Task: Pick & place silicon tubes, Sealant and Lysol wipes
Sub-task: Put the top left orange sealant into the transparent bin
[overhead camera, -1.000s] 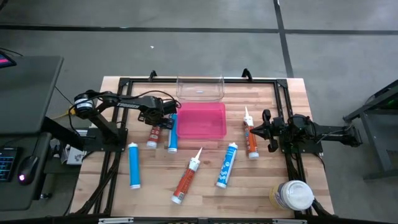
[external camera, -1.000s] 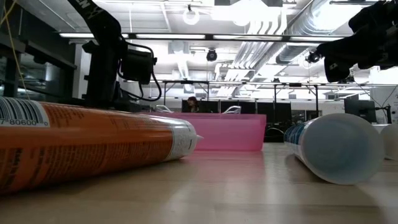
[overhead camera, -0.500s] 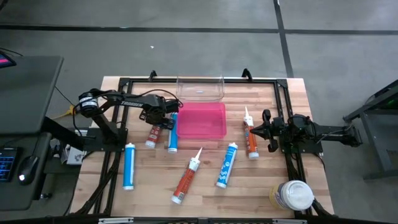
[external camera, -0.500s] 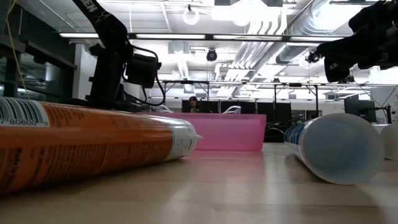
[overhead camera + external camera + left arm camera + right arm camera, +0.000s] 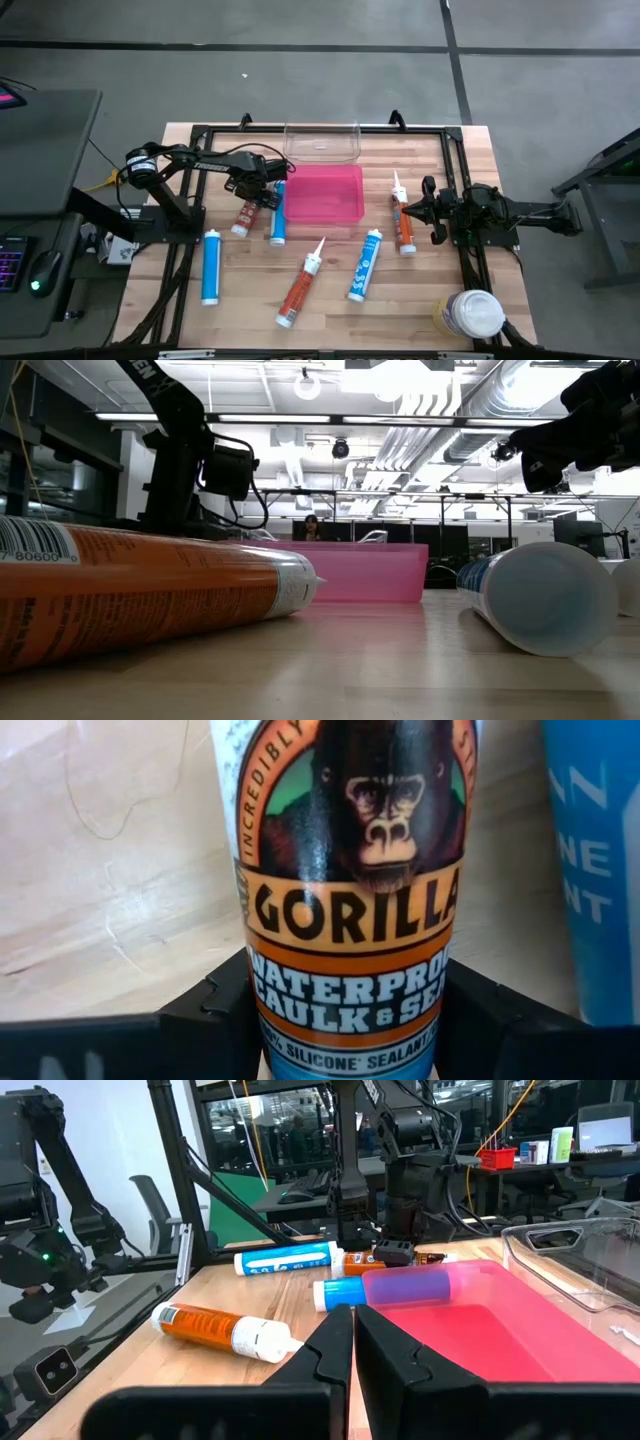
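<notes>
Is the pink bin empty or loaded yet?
Empty. The high view shows the pink bin with a bare floor; every caulk tube lies on the table outside it.

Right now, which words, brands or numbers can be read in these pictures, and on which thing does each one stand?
"GORILLA": Gorilla tube, between the left claw's fingers.
"WATERPRO… CAULK & SE…": same tube, cut off.
"100% SILICONE SEALANT": same tube.
"80600": orange tube, beside its barcode.
Blue tube print: cut off, unreadable.

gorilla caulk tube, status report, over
Left gripper astride the Gorilla caulk tube, fingers either side, tube on the table. Right gripper shut, empty, waiting. Blue tube lies close alongside.
</notes>
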`<state>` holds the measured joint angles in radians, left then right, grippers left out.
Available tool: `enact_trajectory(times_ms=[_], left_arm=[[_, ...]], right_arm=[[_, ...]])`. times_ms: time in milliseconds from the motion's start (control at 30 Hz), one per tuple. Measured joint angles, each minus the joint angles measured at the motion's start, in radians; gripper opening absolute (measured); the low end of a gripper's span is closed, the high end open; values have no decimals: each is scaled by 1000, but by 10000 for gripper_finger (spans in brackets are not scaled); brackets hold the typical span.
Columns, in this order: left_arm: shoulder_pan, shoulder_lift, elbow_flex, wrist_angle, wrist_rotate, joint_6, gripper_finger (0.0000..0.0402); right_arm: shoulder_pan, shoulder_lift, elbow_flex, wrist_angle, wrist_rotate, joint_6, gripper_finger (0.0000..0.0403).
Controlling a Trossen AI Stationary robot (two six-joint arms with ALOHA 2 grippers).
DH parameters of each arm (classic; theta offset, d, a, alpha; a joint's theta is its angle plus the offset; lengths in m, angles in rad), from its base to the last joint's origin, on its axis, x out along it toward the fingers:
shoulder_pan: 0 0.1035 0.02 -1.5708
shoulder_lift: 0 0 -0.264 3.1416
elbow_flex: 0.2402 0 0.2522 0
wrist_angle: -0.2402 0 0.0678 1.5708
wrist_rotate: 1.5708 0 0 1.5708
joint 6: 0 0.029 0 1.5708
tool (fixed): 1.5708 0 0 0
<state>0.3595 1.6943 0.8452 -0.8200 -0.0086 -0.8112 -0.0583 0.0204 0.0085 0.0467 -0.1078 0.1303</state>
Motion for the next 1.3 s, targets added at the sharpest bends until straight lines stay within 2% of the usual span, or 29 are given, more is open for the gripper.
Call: enact_trajectory(times_ms=[700,833,967,1100,1300], left_arm=[[0,-251,-12,-20,-54,82,184],[0,-336,-11,-17,-107,82,184],[0,-424,-11,9,-203,81,183],[0,-507,-9,108,-292,142,182],[0,-569,-8,319,-320,284,182]], right_arm=[[0,0,0,1,0,0,12],[0,0,0,1,0,0,12],[0,0,0,1,0,0,12],[0,0,0,0,0,0,12],[0,0,0,1,0,0,12]])
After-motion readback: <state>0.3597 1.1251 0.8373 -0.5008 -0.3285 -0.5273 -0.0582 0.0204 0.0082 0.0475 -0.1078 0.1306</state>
